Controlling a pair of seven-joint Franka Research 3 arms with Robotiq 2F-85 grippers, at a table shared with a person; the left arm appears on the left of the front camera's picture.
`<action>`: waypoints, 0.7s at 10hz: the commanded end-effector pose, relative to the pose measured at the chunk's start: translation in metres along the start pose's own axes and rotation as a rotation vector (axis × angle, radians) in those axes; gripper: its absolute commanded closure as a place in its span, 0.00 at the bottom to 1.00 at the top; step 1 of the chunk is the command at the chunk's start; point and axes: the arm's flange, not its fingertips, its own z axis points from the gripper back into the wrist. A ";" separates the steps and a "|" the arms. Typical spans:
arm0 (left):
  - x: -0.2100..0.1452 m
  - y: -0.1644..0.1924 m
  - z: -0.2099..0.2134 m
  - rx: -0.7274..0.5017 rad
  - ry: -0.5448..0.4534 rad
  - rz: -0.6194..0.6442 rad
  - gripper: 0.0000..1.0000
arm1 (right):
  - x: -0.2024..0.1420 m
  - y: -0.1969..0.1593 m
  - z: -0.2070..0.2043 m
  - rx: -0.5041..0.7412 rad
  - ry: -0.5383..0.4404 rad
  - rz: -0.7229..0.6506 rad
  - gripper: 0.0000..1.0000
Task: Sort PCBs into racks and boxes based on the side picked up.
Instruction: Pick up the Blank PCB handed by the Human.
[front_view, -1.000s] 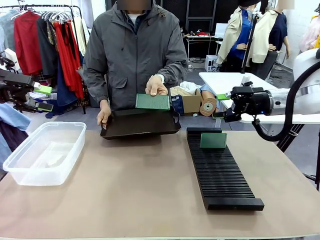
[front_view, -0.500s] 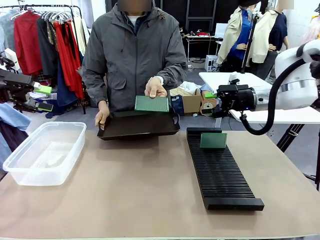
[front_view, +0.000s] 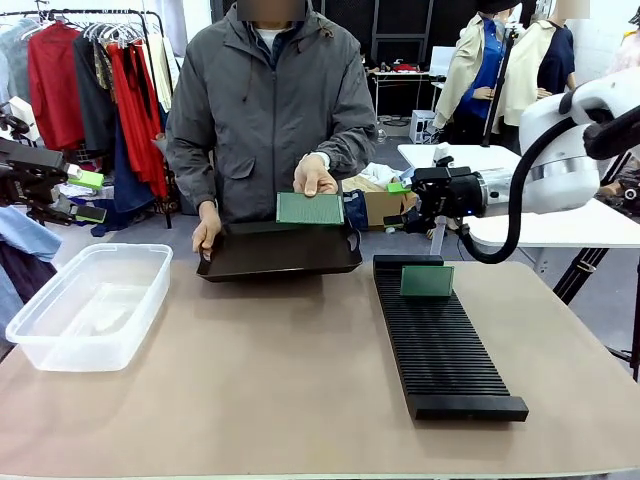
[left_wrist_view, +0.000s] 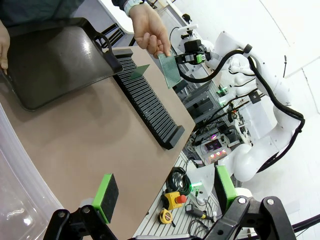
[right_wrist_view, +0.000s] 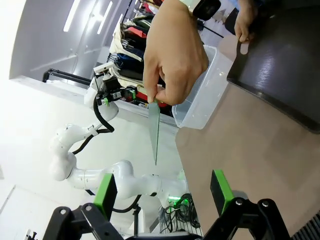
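Both stood open, the left gripper (left_wrist_view: 165, 192) and right gripper (right_wrist_view: 163, 194). Brown table (front_view: 280, 380) spanned the lower frame; a rail of clothes (front_view: 130, 100) hung upper left.

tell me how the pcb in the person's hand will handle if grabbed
The PCB is probably stiff: it hangs flat from one pinched edge. Likely light, since the hand carries it with a pinch alone. Edge-on it looks very thin, so it may twist in a grip.

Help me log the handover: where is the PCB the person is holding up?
In the front view, the held PCB hangs from the person's hand above the black tray, left of the rack.
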 end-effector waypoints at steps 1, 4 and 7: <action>0.000 -0.002 0.001 -0.011 0.001 0.010 0.00 | 0.014 0.002 -0.016 0.031 -0.005 -0.031 0.00; 0.000 -0.002 0.001 -0.011 0.001 0.010 0.00 | 0.017 -0.002 -0.041 0.033 0.013 -0.037 0.00; 0.000 -0.002 0.001 -0.011 0.001 0.010 0.00 | 0.022 -0.005 -0.058 0.042 0.024 -0.027 0.00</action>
